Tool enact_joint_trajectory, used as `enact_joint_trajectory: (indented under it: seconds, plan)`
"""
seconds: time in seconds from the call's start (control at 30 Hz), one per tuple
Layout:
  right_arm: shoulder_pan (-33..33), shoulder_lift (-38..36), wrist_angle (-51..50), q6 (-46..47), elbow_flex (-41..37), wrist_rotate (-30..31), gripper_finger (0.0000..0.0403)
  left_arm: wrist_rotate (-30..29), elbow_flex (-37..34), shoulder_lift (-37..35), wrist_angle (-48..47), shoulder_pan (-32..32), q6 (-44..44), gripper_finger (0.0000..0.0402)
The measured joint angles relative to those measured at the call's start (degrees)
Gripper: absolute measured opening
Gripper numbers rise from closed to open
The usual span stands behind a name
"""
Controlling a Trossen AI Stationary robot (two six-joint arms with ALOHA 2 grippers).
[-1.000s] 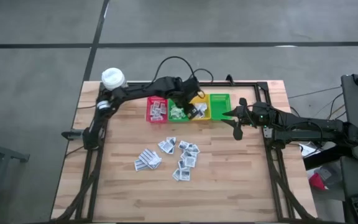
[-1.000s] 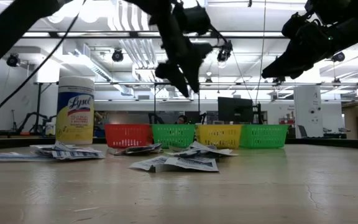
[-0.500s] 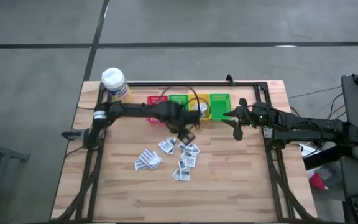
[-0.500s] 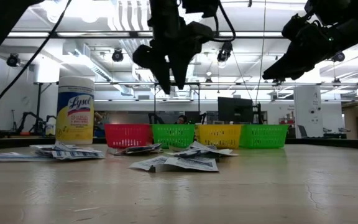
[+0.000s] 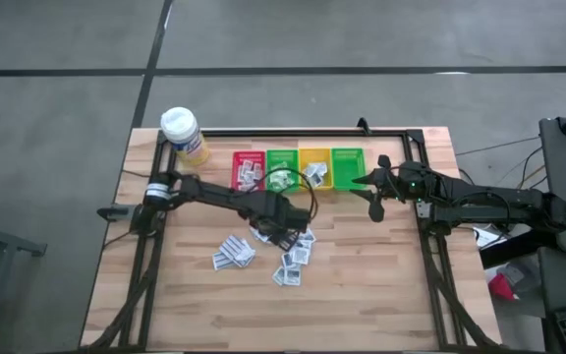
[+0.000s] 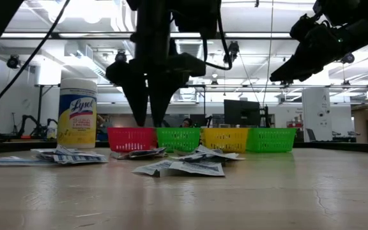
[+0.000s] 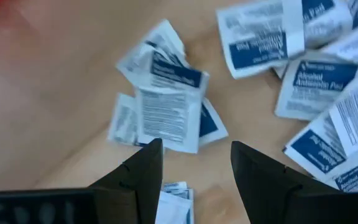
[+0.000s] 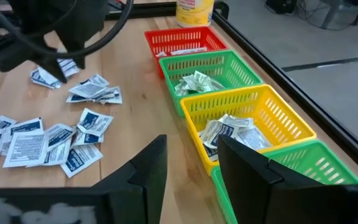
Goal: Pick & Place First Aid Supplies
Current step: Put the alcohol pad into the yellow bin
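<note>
High view: left pincer (image 5: 281,218) hangs over the scatter of small flat white first aid sachets with blue and grey print (image 5: 285,248) on the wooden tabletop (image 5: 362,285), just in front of the row of red, green and yellow plastic bins (image 5: 299,168). Its fingers (image 7: 143,171) stand apart and empty, a blue-printed sachet (image 7: 166,112) lying just beyond the tips. Right pincer (image 5: 374,191) waits beside the end green bin (image 5: 347,166), jaws apart, holding nothing. Some sachets lie inside the bins.
</note>
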Motion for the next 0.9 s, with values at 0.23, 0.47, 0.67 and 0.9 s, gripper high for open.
enact_joint_trajectory:
  seconds: [0.23,0.47,0.67,0.9]
  plan:
    - [0.0,0.0,0.0,0.1,0.0,0.0,0.0142,1.9,-3.3,0.0,5.7,-0.8,-0.3,0.0183]
    - [0.0,0.0,0.0,0.2,0.0,0.0,0.0141,0.3,-4.3,0.0,5.9,-0.8,-0.4,0.0183]
    - [0.0,0.0,0.0,0.2,0.0,0.0,0.0138,-0.4,-4.8,0.1,6.1,-0.7,0.3,0.0183]
    - [0.0,0.0,0.0,0.2,0.0,0.0,0.0144,0.7,-8.3,0.2,10.0,-0.7,-0.9,0.0183]
